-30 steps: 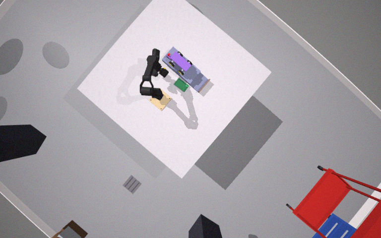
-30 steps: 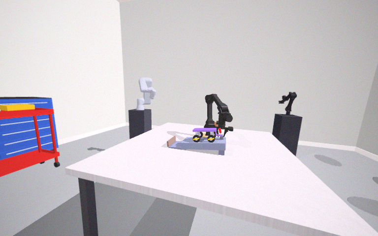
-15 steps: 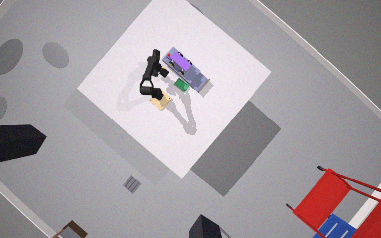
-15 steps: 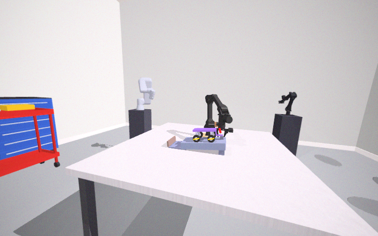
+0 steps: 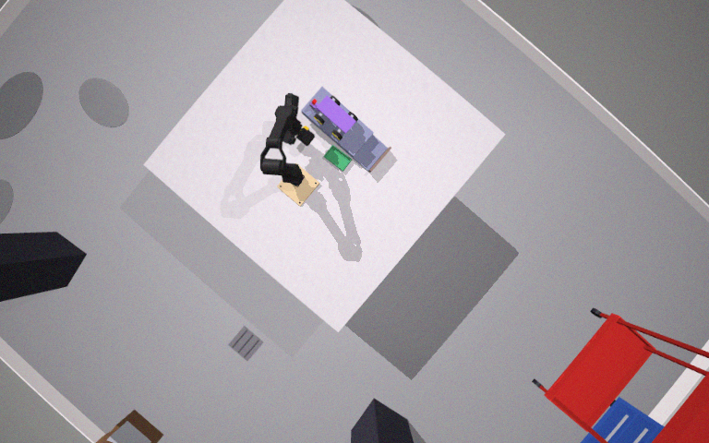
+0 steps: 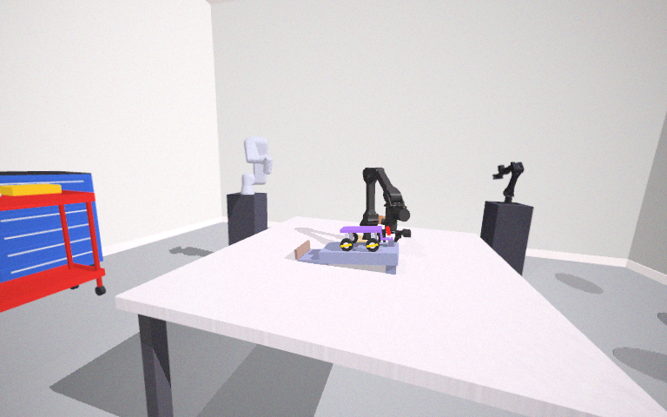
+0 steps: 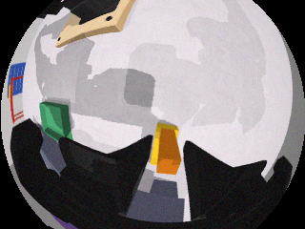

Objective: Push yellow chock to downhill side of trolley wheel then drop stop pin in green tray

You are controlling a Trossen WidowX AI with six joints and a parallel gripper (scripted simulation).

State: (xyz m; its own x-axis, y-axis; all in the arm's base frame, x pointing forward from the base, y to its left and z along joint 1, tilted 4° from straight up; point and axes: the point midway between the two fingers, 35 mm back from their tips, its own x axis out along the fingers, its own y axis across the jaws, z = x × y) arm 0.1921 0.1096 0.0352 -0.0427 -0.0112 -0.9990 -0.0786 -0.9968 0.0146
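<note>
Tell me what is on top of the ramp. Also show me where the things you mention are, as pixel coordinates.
On the ramp [image 5: 373, 152] [image 6: 359, 255] [image 7: 159, 207] stands the purple-topped trolley [image 5: 334, 113] [image 6: 360, 229] [image 7: 63, 223], with the red-headed stop pin [image 5: 314, 101] [image 6: 387, 230] at its uphill end. From above, the trolley's top hides most of the ramp surface beneath it.

1. Looks like a robotics lab.
2. Has a black robot arm [image 5: 282, 125] [image 6: 370, 196] [image 7: 97, 10] mounted on a white bench [image 5: 234, 77] [image 6: 344, 304] [image 7: 274, 86].
3. Includes a white robot arm [image 6: 255, 148] and a smaller black arm [image 6: 512, 184] on separate dark pedestals [image 5: 30, 266] [image 6: 247, 216].
4. Contains a red utility cart [image 5: 601, 365] [image 6: 73, 198] [image 7: 12, 101] near a blue drawer cabinet [image 5: 621, 407] [image 6: 29, 229] [image 7: 18, 72].
</note>
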